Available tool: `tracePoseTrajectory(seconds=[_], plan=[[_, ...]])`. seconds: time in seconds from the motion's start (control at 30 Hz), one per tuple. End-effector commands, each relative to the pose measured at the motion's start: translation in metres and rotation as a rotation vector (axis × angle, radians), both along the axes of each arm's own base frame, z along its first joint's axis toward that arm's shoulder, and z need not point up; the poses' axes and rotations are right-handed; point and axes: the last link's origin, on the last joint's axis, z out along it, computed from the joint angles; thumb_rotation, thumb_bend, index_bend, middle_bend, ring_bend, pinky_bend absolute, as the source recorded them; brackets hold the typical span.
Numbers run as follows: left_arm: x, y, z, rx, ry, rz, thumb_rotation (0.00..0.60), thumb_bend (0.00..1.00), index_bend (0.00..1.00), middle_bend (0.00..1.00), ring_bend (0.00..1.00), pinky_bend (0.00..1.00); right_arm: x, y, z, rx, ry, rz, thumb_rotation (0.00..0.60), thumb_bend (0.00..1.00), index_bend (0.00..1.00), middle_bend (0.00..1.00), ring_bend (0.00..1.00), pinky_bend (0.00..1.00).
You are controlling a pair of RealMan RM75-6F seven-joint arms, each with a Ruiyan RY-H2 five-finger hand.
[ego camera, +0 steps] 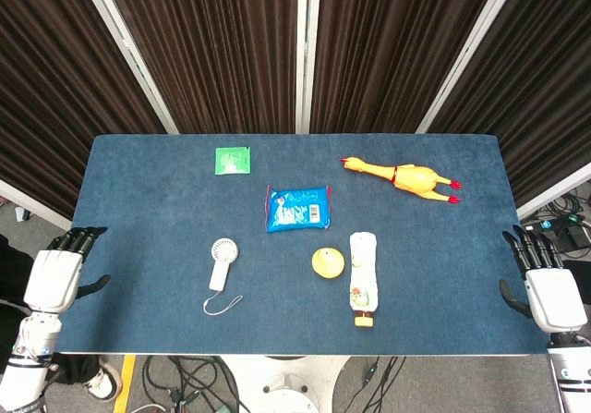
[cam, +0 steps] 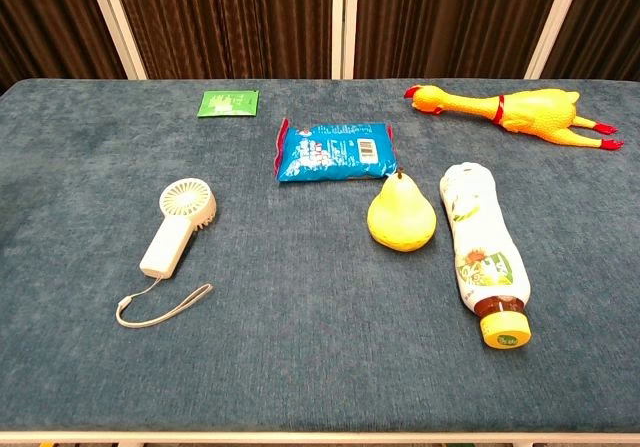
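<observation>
Two hands: left hand (ego camera: pixel 63 267) lower left, right hand (ego camera: pixel 542 278) lower right; both off the desk (ego camera: pixel 148 182), fingers apart, empty.
Nearest items: fan (ego camera: pixel 221 258) lower centre-left; bottle (ego camera: pixel 362 265) lower centre-right, lying flat.
Advice: approach bottle from above, grasp across its body.

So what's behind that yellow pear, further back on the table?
Right behind the pear lies a blue snack packet, flat on the blue table. The pear's stem slightly overlaps the packet's near corner.

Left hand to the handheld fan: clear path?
Probably yes. The left hand hangs open off the table's left edge, and only bare blue cloth lies between it and the handheld fan. The fan's wrist strap trails toward the front.
</observation>
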Motion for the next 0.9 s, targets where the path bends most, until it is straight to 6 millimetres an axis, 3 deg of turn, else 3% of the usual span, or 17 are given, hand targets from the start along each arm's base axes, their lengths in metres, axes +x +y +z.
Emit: tracePoseTrajectory(seconds=[0.03, 0.9], plan=[[-0.0003, -0.0004, -0.0007, -0.004, -0.003, 0.002, 0.600, 0.09, 0.21, 0.26, 0.22, 0.39, 0.0000, -0.0001, -0.0001, 0.001, 0.000, -0.001, 0.600, 0.33, 0.00, 0.00, 0.00, 0.00], [-0.0002, -0.0021, 0.0012, 0.001, -0.015, 0.001, 0.600, 0.09, 0.21, 0.26, 0.22, 0.39, -0.0011, 0.0005, -0.0003, 0.005, 0.002, -0.006, 0.600, 0.33, 0.00, 0.00, 0.00, 0.00]])
